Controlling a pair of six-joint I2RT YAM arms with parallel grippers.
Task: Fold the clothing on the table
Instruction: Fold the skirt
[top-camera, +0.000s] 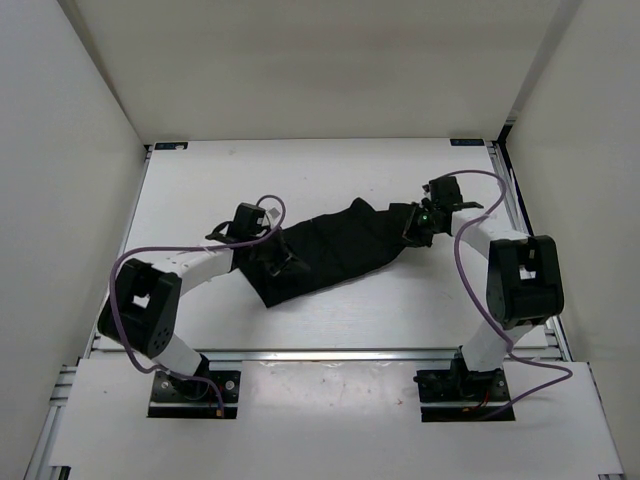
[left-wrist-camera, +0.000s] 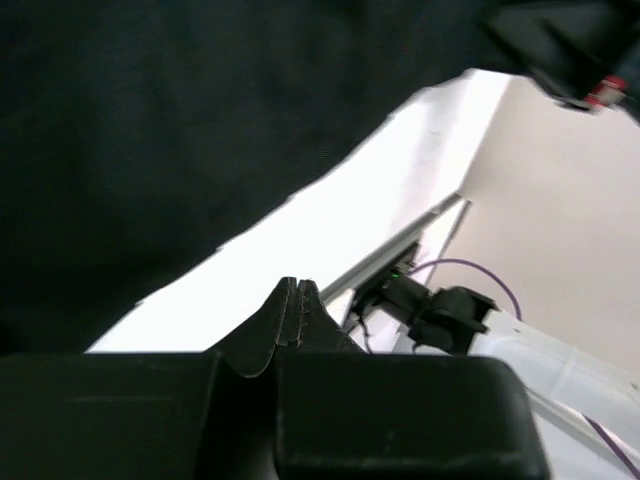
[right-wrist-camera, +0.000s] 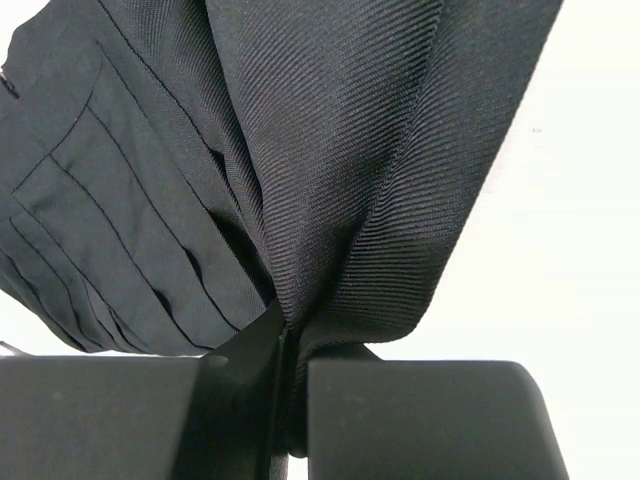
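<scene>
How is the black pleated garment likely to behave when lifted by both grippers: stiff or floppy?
Probably floppy: the clothing bunches into soft folds where the right gripper pinches it. Likely light, since the right gripper holds just a thin fold. It would likely sag between both grips.

Views: one overhead, two wrist.
Overhead looks down over table (top-camera: 250, 170); wrist cameras close-up on clothing (top-camera: 330, 250), shared by all.

- I was driving a robotics lab test cell: plain white panels (top-camera: 60, 150) boxed in the white counter (top-camera: 330, 170).
- The left arm (top-camera: 150, 300) and right arm (top-camera: 520, 280) sat bolted beside a metal rail (top-camera: 330, 353) at its near edge.
</scene>
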